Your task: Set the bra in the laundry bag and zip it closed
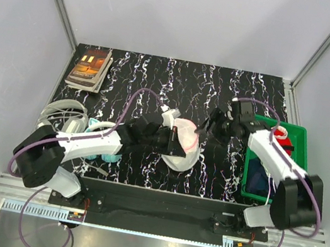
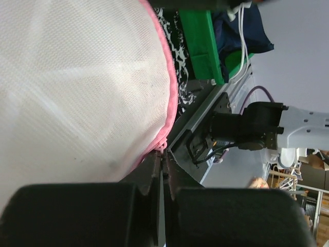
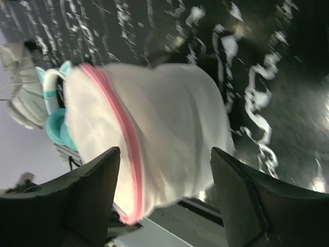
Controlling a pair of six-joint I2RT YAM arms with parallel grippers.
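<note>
The laundry bag (image 1: pixel 184 149), a round white mesh case with pink zip trim, is held up over the table's middle near the front edge. My left gripper (image 1: pixel 173 139) is at its left side. In the left wrist view the bag (image 2: pixel 77 87) fills the upper left, and the gripper (image 2: pixel 163 155) is shut on the pink trim at its rim. My right gripper (image 1: pixel 210 129) hangs just right of the bag. It stands open (image 3: pixel 164 150), with the bag (image 3: pixel 169 103) beyond its fingers and untouched. The bra is hidden in every view.
A green bin (image 1: pixel 300 138) holding red, white and dark blue clothes stands at the right edge. Teal headphones (image 1: pixel 96 127) and a white cable bundle (image 1: pixel 63 113) lie at the left, with books (image 1: pixel 90 67) at the back left. The metal front rail (image 2: pixel 205 110) runs along the front.
</note>
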